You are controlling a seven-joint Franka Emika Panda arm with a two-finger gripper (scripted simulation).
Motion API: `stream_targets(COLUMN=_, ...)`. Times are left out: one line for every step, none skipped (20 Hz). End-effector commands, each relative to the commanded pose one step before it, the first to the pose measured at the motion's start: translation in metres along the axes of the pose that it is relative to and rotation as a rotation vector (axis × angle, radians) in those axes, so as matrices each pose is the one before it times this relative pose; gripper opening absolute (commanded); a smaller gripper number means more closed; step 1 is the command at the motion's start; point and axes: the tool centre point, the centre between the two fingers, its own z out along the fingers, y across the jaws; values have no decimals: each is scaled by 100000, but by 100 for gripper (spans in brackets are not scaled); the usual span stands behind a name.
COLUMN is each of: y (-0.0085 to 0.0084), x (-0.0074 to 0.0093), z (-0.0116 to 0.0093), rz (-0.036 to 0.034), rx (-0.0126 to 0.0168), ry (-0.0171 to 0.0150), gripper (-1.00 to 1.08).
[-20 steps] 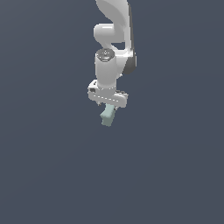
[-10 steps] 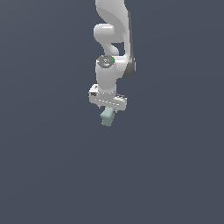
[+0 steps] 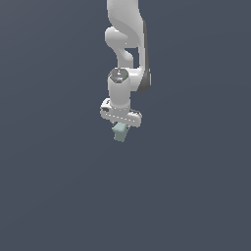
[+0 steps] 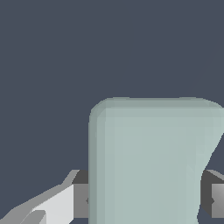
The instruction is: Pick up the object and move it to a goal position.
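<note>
The object (image 3: 119,133) is a small pale grey-green block standing under the white arm's hand in the exterior view, on the dark floor. My gripper (image 3: 120,129) is open around the object, whose lower end sticks out below the hand. In the wrist view the object (image 4: 148,162) fills the near field, tapered on one side, with a grey finger pad (image 4: 80,200) beside one flank and another pad (image 4: 211,199) beside the other. My gripper (image 4: 146,200) has it between them but does not hold it yet.
The white Panda arm (image 3: 126,44) reaches down from the exterior view's top. Around it lies only a plain dark grey-blue floor (image 3: 196,196). No goal marker shows.
The arm's wrist has dipped a little. There is no grip yet.
</note>
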Motion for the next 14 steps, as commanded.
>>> stream_targets(y=28, x=4, z=98, rz=58, rx=-20, ry=-26, gripper=-100)
stream_targets(y=0, x=0, z=0, rz=0, rx=0, ry=0, gripper=-100)
stream_targets(y=0, x=0, z=0, rz=0, rx=0, ry=0, gripper=-100)
stream_targets(y=0, x=0, z=0, rz=0, rx=0, ry=0, gripper=-100)
stream_targets(y=0, x=0, z=0, rz=0, rx=0, ry=0, gripper=-100)
stream_targets(y=0, x=0, z=0, rz=0, rx=0, ry=0, gripper=-100)
stream_targets(y=0, x=0, z=0, rz=0, rx=0, ry=0, gripper=-100)
stream_targets(y=0, x=0, z=0, rz=0, rx=0, ry=0, gripper=-100)
stream_targets(y=-45, x=5, z=-90, rz=-80, rx=64, ry=92, gripper=-100)
stream_targets(y=3, x=5, z=-26, rz=0, rx=0, ry=0, gripper=-100)
stream_targets(y=10, x=14, z=-77, rz=0, rx=0, ry=0, gripper=-100)
stream_targets(y=17, x=23, z=-129, rz=0, rx=0, ry=0, gripper=-100)
stream_targets(y=23, x=32, z=-181, rz=0, rx=0, ry=0, gripper=-100)
stream_targets(y=30, x=42, z=-232, rz=0, rx=0, ry=0, gripper=-100)
